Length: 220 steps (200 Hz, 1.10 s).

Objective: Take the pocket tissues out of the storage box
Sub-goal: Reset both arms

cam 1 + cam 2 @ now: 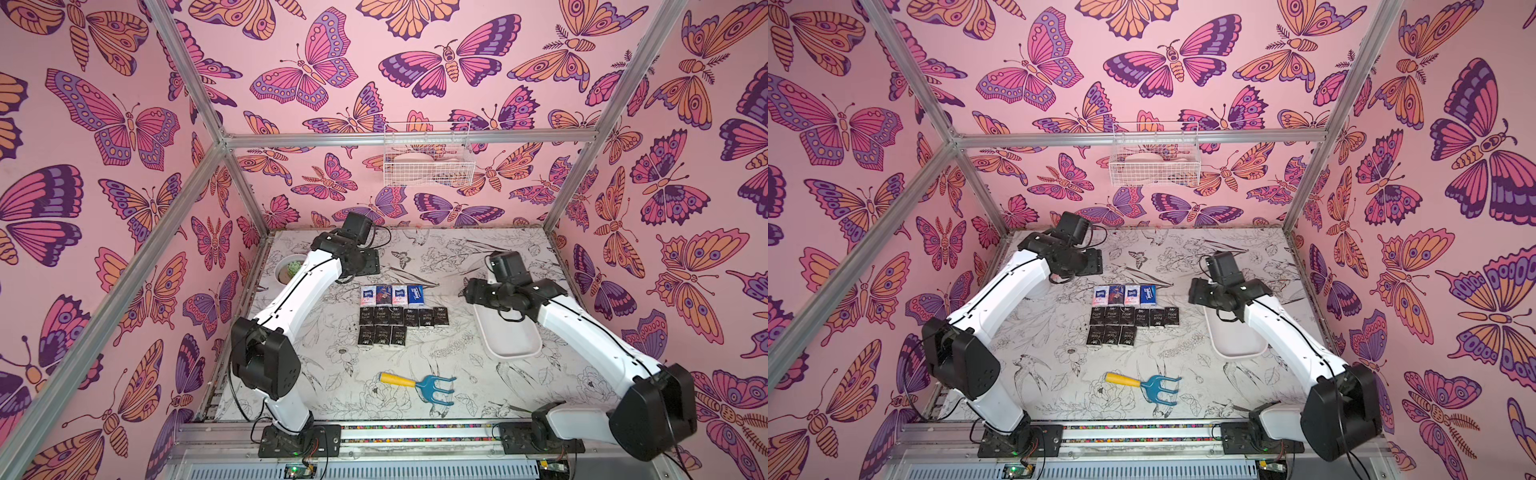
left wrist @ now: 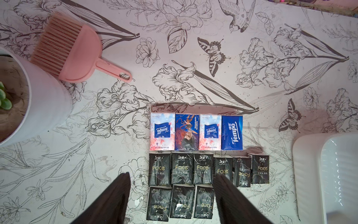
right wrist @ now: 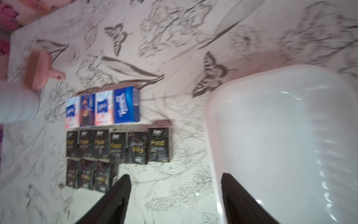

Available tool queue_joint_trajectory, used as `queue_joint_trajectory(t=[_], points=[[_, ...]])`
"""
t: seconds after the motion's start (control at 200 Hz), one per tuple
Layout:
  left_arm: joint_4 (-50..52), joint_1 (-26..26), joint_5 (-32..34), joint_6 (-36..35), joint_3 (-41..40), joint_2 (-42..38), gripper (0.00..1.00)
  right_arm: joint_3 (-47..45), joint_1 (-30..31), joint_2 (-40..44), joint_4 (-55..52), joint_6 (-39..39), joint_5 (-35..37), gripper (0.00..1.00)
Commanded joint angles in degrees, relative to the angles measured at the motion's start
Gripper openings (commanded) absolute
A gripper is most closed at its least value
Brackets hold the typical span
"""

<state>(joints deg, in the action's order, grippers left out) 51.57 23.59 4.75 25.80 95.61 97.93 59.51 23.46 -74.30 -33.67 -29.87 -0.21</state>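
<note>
One worktop point(image 1: 332, 386), pale, printed with line-drawn flowers, birds and butterflies; carried every item below except the basket.

One white wire basket point(image 1: 428, 164); hung on the back wall above the worktop; contents too unclear to list.

One storage box point(image 1: 509, 336), shallow white plastic with rounded corners; lay on the right side of the worktop, far end hidden under the right arm in both top views; visible interior showed only bare plastic.

One round white plant pot point(image 1: 291, 268) with a green succulent; stood at the far left, beside the left arm.

Two tools: left tool point(image 2: 171, 174) hung above the pocket tissues point(image 2: 193, 168), fingers spread, nothing between them; right tool point(image 3: 175, 175) hung over the strip between packets and box, one finger above the box rim, released and gripping nothing; that wrist view blurred.

One small rake point(image 1: 428, 386), blue head, yellow handle; lay near the front edge, well apart from the rest.

One pink hand brush point(image 2: 77, 54); lay flat just beside the pot.

Thirteen packets of pocket tissues; lay flat on the worktop outside the box, near its left side, in three tight rows: four blue or white-blue farthest back, six black "Face" in the middle, three black nearest the front.
</note>
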Motion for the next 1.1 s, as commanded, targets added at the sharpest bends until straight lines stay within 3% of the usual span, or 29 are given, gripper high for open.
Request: queue_joint_trajectory(t=[0.0,0.085,0.16,0.305,0.406,0.591,0.831,0.896,1.097], points=[[1.6,0.3,0.8,-0.3,-0.4,-1.5,0.74,-3.6,-3.1,2.0,-5.0,1.2,4.7,0.71],[1.6,0.6,0.7,-0.2,-0.1,-1.1,0.74,-5.5,-5.7,2.0,-5.1,1.3,6.7,0.61],[1.5,1.1,0.9,-0.3,0.2,-0.8,0.74,-7.7,-6.9,2.0,-2.2,2.5,8.4,0.59],[1.4,1.2,2.0,-1.0,-0.1,-0.2,0.74,-13.5,-7.0,3.0,9.5,4.8,8.5,0.71],[1.4,1.3,4.0,-1.0,-0.7,-0.3,0.75,-17.1,-7.0,4.0,17.3,6.9,12.1,0.76],[0.7,0.6,14.0,-1.0,-4.0,-1.4,0.83,-24.0,-7.4,7.5,30.5,13.7,21.1,0.84],[-7.1,-2.8,18.1,-1.5,-12.9,-4.0,0.95,-28.0,-9.3,7.8,41.6,23.4,28.3,0.87],[-9.8,-4.2,18.0,-1.5,-15.9,-5.3,1.00,-29.1,-10.9,6.2,44.2,24.9,28.8,0.87],[-19.9,-9.2,16.2,-3.5,-26.1,-10.5,1.00,-35.4,-14.1,1.9,61.1,26.2,25.7,0.87]])
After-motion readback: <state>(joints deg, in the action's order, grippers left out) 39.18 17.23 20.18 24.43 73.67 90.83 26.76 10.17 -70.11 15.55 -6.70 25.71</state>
